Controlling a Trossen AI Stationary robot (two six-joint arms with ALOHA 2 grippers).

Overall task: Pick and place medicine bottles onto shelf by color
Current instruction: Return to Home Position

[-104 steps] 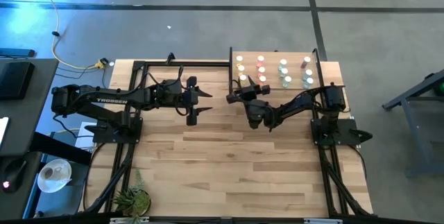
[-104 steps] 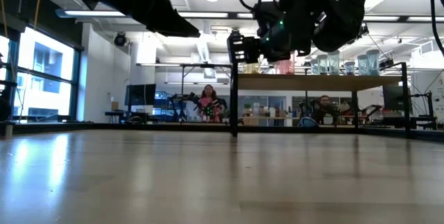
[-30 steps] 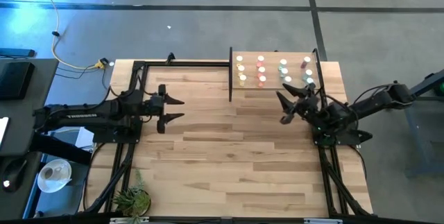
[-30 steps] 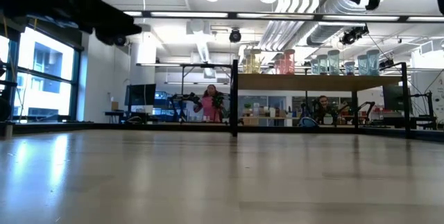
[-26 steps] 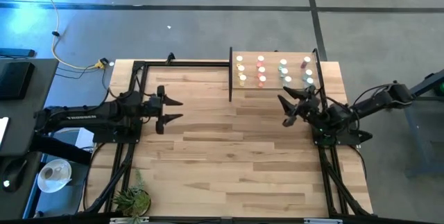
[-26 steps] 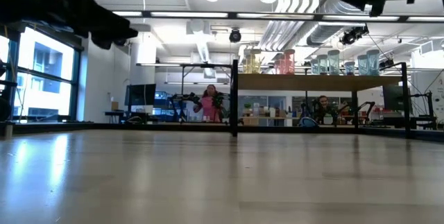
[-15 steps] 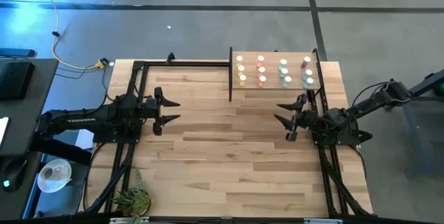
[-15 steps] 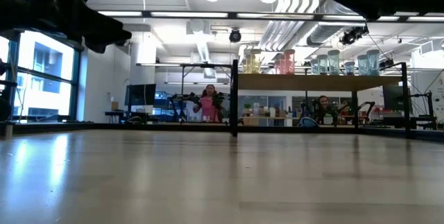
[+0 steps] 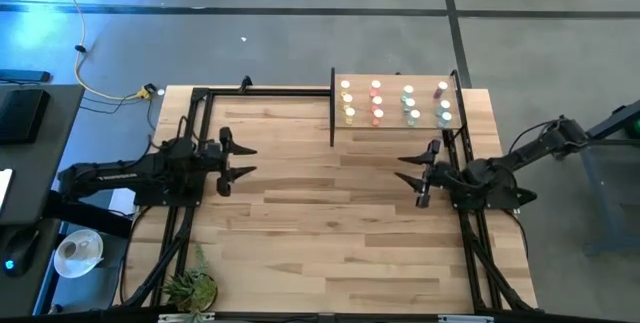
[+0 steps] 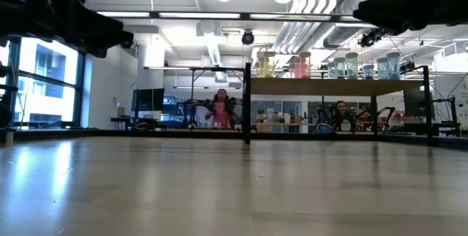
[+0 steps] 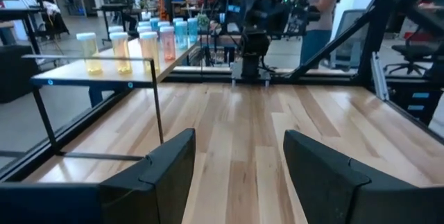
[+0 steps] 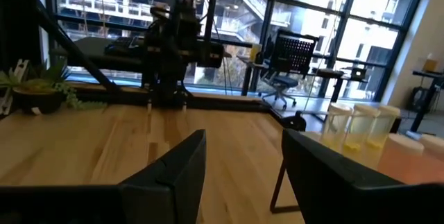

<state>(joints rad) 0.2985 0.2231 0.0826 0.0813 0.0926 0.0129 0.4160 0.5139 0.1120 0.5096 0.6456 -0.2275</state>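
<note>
Now: both grippers released, bottles on shelf

My left gripper point(image 9: 250, 160) hovers over the left side of the table point(image 9: 300, 223), fingers point(image 11: 163, 172) spread, gripping nothing. My right gripper point(image 9: 402, 167) hangs near the right side, close to the shelf point(image 9: 392, 98), fingers likewise apart and bare. The two face each other, well apart. The bottles point(image 9: 377, 100) stand on the shelf in four columns: yellow ones point(image 9: 347, 100) leftmost, then pink-red, then teal ones point(image 9: 409, 103). The rightmost column has a purplish one point(image 9: 441, 89) at its far end.
</note>
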